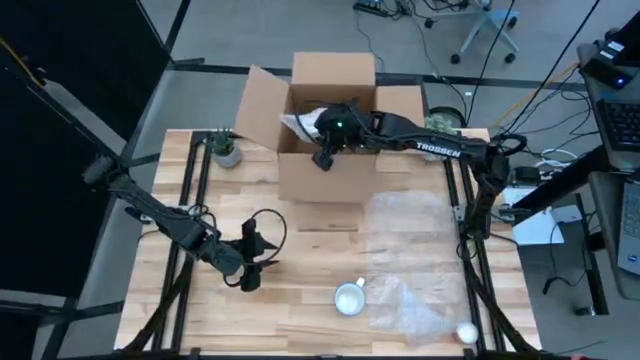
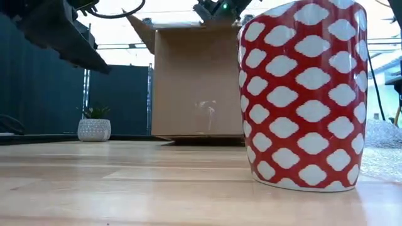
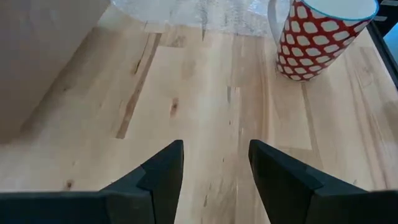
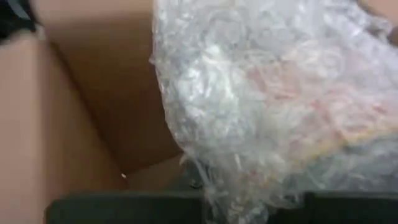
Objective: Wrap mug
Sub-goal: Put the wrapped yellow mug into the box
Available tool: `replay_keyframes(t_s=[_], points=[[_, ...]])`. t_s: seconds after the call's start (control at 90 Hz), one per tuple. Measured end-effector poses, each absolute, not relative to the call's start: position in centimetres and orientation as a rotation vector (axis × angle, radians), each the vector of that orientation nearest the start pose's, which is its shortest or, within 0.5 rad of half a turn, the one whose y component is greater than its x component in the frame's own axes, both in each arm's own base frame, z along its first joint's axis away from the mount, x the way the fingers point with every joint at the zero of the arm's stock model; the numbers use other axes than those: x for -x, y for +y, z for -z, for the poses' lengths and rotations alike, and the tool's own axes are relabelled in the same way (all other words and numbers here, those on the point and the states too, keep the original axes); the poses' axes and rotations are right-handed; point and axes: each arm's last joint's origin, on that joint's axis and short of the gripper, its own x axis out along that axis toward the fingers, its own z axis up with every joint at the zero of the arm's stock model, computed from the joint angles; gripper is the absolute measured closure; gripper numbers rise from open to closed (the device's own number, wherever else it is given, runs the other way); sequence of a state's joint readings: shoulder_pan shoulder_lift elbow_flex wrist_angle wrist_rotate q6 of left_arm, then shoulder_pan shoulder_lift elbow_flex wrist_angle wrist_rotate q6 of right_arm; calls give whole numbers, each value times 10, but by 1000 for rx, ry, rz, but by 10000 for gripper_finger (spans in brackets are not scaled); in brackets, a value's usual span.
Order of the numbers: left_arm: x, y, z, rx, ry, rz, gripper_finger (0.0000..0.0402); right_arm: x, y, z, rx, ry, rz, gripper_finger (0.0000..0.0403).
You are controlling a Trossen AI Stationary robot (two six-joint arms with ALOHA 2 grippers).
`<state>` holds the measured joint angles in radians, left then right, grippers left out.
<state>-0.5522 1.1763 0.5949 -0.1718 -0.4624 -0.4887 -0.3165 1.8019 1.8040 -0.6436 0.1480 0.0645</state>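
A red mug with white blots (image 2: pixel 301 94) (image 3: pixel 317 37) stands upright on the wooden table near its front edge; from above its white inside (image 1: pixel 349 298) shows. A sheet of clear bubble wrap (image 1: pixel 410 235) lies flat on the table to the right of the mug. My left gripper (image 1: pixel 252 270) (image 3: pixel 216 146) hovers open over bare wood to the left of the mug, with nothing between its fingers. My right gripper (image 1: pixel 322 155) (image 4: pixel 255 208) reaches over the open cardboard box (image 1: pixel 325 130) and is shut on a bubble-wrapped bundle (image 4: pixel 280 93) (image 1: pixel 300 125) with red showing through. My right gripper has the bundle's near end of crumpled wrap (image 4: pixel 249 186) between its two fingers. The bundle fills the right part of the wrist view and hides the fingers' ends. It is held up over the box's open top, at the left edge.
A small potted plant (image 1: pixel 226 150) (image 2: pixel 94 125) stands at the table's far left. More crumpled bubble wrap (image 1: pixel 410 312) and a small white round thing (image 1: pixel 466 332) lie at the front right. Bare wood lies between the box and the mug.
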Motion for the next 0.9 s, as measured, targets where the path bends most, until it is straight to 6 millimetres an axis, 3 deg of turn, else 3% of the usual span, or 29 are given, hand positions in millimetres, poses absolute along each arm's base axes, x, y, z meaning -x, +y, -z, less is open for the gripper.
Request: replay_keyframes(t_s=[0.233, 0.322, 0.4, 0.544, 0.9], points=[[-198, -107, -199, 84, 656, -66, 230, -375, -130, -376, -127, 633, 470, 387], [-198, -107, -199, 82, 653, -65, 230, -369, -142, -392, -144, 557, 505, 387], [-198, -107, -199, 82, 652, -64, 230, -362, -161, -393, -176, 538, 565, 387], [-198, -107, -199, 85, 651, -65, 230, -361, -191, -356, -303, 646, 595, 387], [-198, -107, -199, 86, 652, -65, 230, -384, -202, -263, -387, 935, 578, 387]])
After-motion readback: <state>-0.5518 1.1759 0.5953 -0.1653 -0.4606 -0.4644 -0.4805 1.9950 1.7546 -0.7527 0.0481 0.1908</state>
